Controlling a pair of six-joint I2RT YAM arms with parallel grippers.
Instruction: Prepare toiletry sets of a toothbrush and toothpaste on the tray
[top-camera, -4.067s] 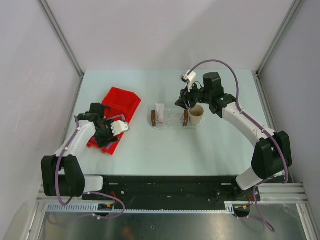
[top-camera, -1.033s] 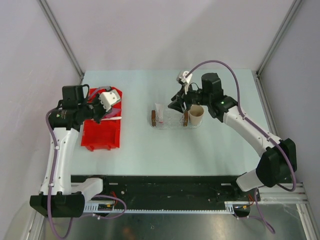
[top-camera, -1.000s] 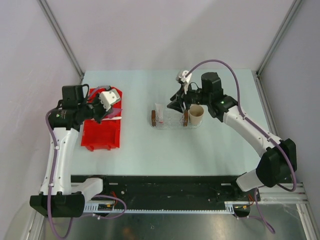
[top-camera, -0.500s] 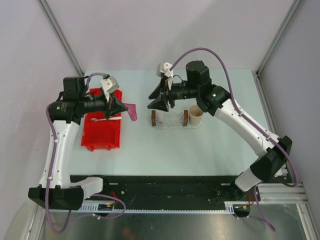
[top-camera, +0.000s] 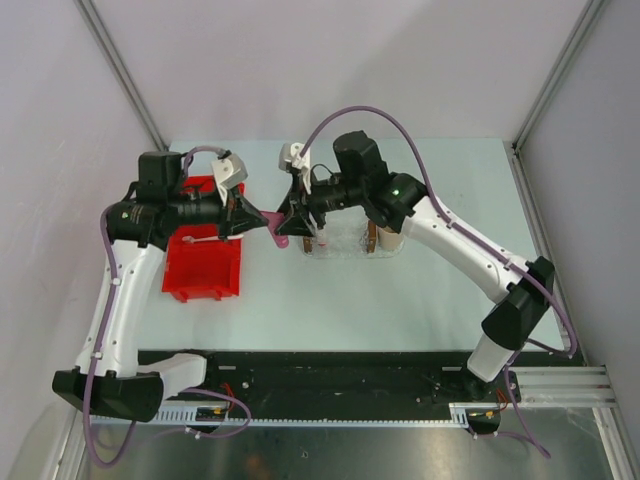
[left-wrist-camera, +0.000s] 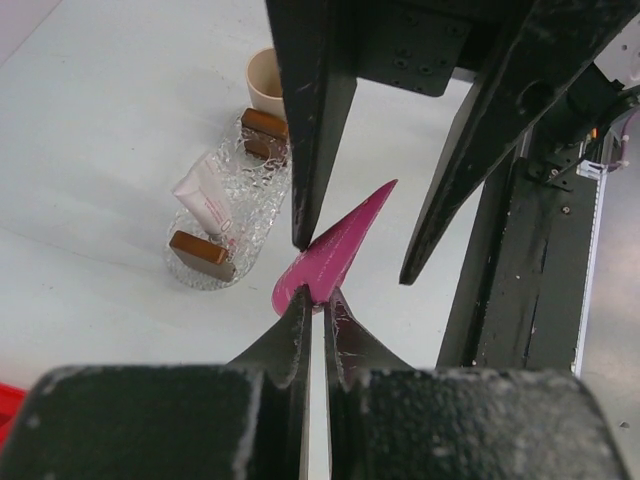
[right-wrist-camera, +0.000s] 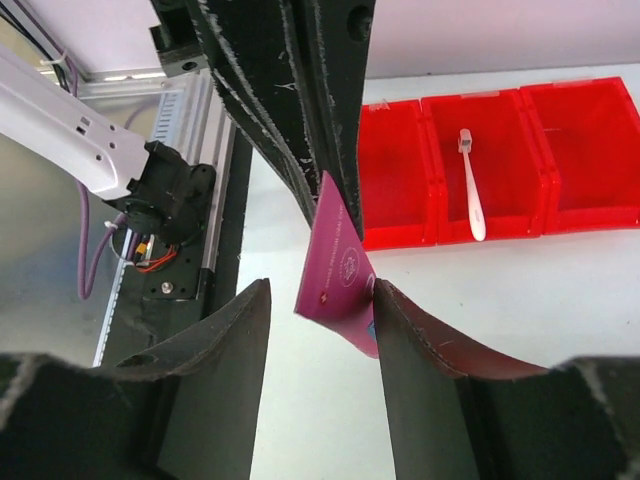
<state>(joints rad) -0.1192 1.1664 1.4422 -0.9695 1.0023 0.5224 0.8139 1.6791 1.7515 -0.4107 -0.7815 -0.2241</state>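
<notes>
The left end effector (left-wrist-camera: 315, 303) is clenched on the pink toothpaste tube (left-wrist-camera: 338, 245). The right end effector (right-wrist-camera: 320, 290) is released, one finger on each side of it.

Swung L gripper (top-camera: 247, 214) rightward off red bin (top-camera: 205, 268), away from tabletop's left edge, w/ magenta tube (top-camera: 276, 229) pinched & lifted out into mid-air. Brought R gripper (top-camera: 294, 222) leftward from above cup (top-camera: 390, 240), past left end of tray (top-camera: 345, 247); fingers now astride tube's flat tail, not yet closed.
</notes>
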